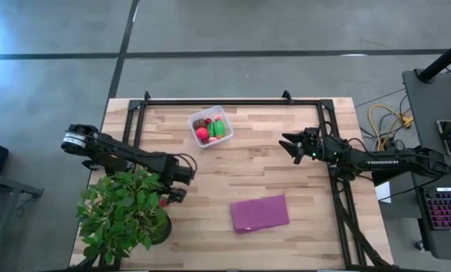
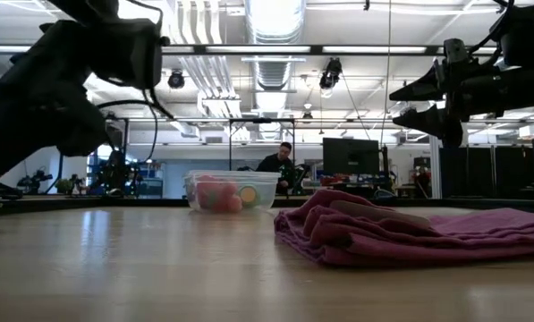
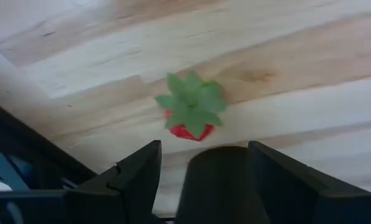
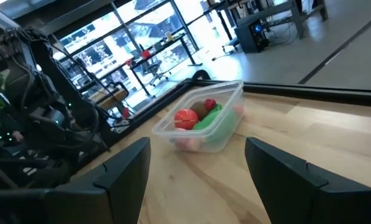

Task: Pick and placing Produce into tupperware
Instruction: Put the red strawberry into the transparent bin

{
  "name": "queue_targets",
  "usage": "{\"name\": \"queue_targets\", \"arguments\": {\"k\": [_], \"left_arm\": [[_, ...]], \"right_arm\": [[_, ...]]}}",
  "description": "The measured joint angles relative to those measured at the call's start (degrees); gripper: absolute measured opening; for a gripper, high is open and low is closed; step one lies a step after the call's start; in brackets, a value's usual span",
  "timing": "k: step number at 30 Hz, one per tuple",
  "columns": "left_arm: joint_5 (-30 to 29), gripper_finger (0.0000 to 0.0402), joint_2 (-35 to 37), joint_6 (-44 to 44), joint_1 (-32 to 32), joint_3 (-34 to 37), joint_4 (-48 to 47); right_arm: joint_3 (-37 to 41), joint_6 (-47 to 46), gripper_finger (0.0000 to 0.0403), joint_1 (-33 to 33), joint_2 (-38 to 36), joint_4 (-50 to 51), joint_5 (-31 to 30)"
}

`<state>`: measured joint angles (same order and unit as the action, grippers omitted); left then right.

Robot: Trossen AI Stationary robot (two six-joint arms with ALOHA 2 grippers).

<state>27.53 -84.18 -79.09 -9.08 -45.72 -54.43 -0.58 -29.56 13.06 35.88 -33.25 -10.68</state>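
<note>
**Strawberry on the table below the open left gripper, container already part filled**

Seen from above: clear square tupperware (image 1: 211, 126) in the upper middle of the frame, near the table's far edge, holding produce (image 1: 211, 130) — green oblong pieces, red and pink round ones, a brown ball. In the right wrist view, same tupperware (image 4: 205, 118) at frame centre, with a red round piece, a brown one and green pieces inside. In the low view, tupperware (image 2: 232, 190) at centre, standing on the wooden table (image 2: 159, 259), pink and green shapes showing through its wall.

Left gripper (image 1: 174, 186) at the lower left of the overhead frame, just beside the leafy potted plant (image 1: 125, 210), fingers spread apart and holding nothing. In the left wrist view, a small red toy strawberry (image 3: 192, 107) with a green leafy cap at frame centre, lying on bare wood, framed by the two dark fingers (image 3: 135, 180) but touched by neither. A speck of red visible beside the left gripper from above as well.

Right gripper (image 1: 293, 145) at the right middle of the overhead frame, well apart from the tupperware, raised above the table in the low view, fingers open and empty.

Purple cloth (image 1: 260, 213) folded at lower centre of the overhead frame, apart from both grippers. A person seated far back in the room behind the tupperware in the low view.
</note>
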Motion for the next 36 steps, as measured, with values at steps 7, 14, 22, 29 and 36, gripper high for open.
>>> {"name": "queue_targets", "arguments": {"k": [7,14,22,29,36], "left_arm": [[-0.8,0.0224,0.0,0.1,0.0,2.5,2.0],[-0.9,0.0224,0.0,0.2,0.0,4.9,6.0],[-2.5,0.0224,0.0,1.6,0.0,5.4,6.2],[-2.6,0.0224,0.0,1.9,0.0,6.8,6.3],[-2.4,0.0224,0.0,1.8,0.0,6.9,6.9]], "right_arm": [[0.0,0.0,0.0254,0.0,0.0,0.0,0.1],[0.0,0.0,0.0254,0.0,0.0,0.0,0.1],[0.0,0.0,0.0254,0.0,0.0,0.0,0.1],[0.0,0.0,0.0254,0.0,0.0,-0.1,0.2],[0.0,0.0,0.0254,0.0,0.0,-0.1,0.3]]}}
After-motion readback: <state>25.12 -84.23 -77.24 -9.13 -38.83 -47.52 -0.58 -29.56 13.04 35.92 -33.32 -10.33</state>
